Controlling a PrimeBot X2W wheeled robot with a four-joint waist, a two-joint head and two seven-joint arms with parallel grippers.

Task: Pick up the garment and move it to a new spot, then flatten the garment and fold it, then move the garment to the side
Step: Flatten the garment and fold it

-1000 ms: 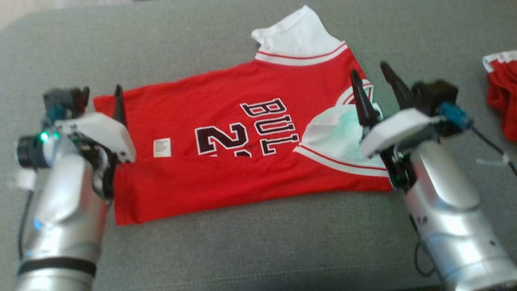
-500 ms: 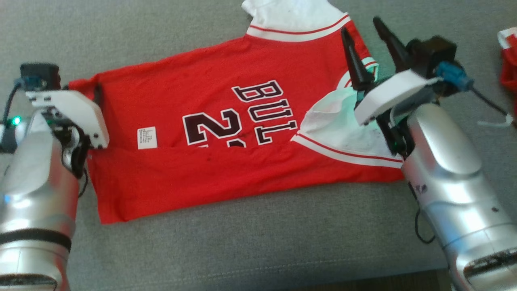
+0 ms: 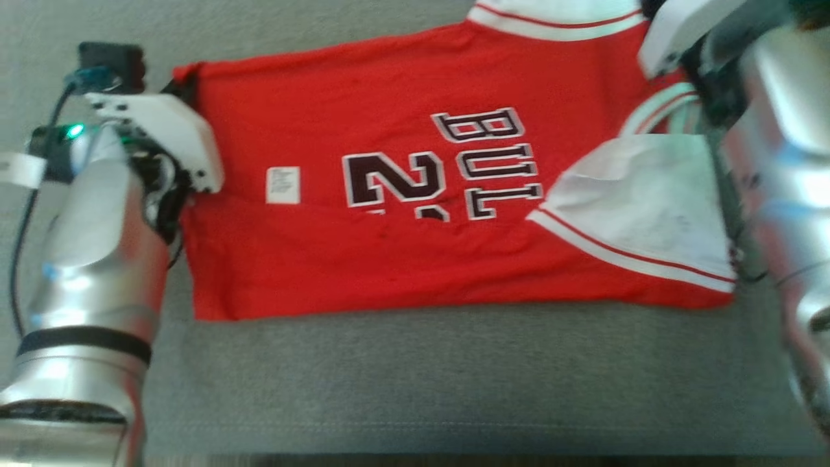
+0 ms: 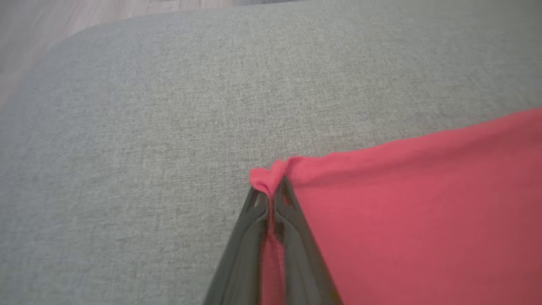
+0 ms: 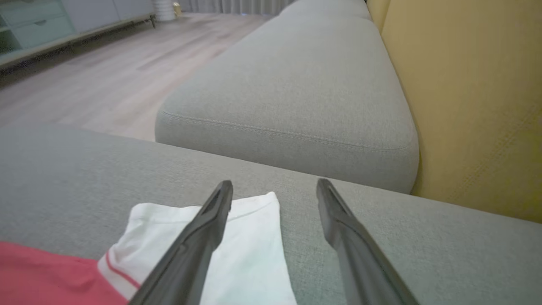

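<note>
I see a grey fabric seat cushion (image 3: 415, 383) as the surface on all my feeds, with a stitched seam (image 3: 415, 427) running along its near edge. On my right wrist feed a second grey cushion (image 5: 296, 84) sits just past its far edge, a seam along its front. A mustard-yellow upholstered panel (image 5: 465, 106) rises beside that cushion's right side. Beyond lies pale wooden floor (image 5: 84, 80), with a low pale-green cabinet (image 5: 34, 21) at the far left and curtains (image 5: 237, 5) behind. The floor also shows past the seat cushion's rounded corner on my left wrist feed.
</note>
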